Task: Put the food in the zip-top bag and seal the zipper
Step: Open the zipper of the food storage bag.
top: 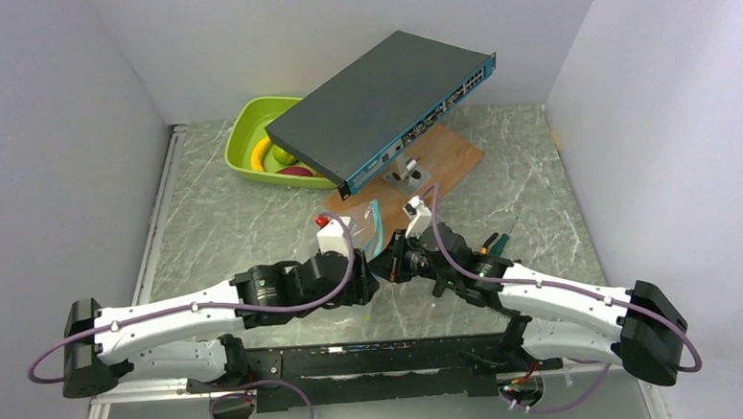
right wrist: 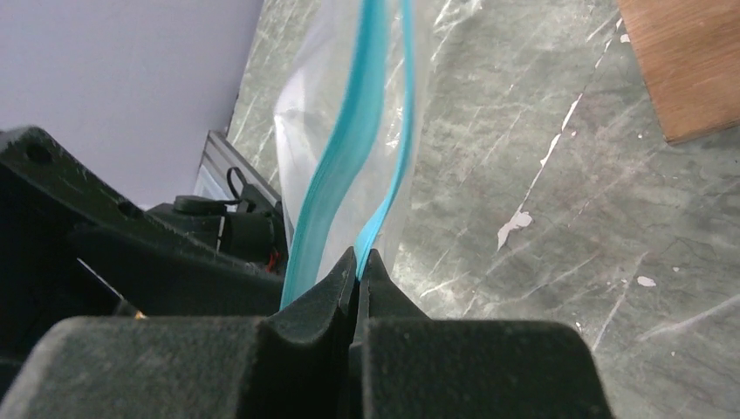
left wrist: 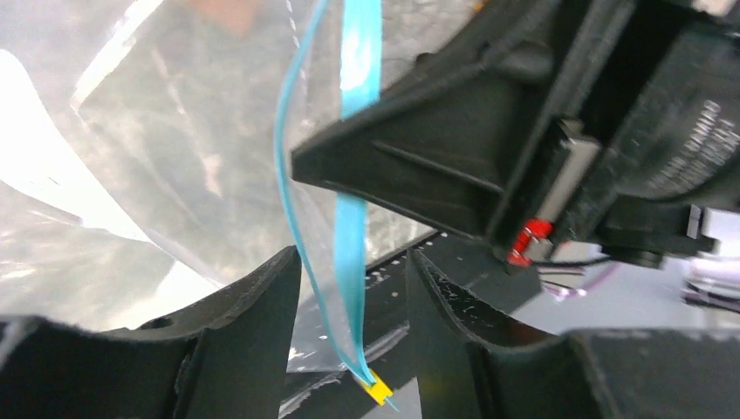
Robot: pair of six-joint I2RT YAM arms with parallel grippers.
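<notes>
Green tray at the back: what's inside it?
A yellow banana, a green apple and a red fruit show in the lime-green tray. The grey network switch overhangs its right part, hiding anything there.

A grey-green marbled table (top: pixel 234 226) with pale veins was seen, closed in by white walls on three sides. White chips were scattered over its surface in the right wrist view. A lime-green tray (top: pixel 244 130) had been set at the far left, near the back corner. A brown wooden board (top: pixel 456 157) lay flat at the far middle, just beside the tray. Whether the bag (top: pixel 368 221), near the middle, touched the table could not be told.
</notes>
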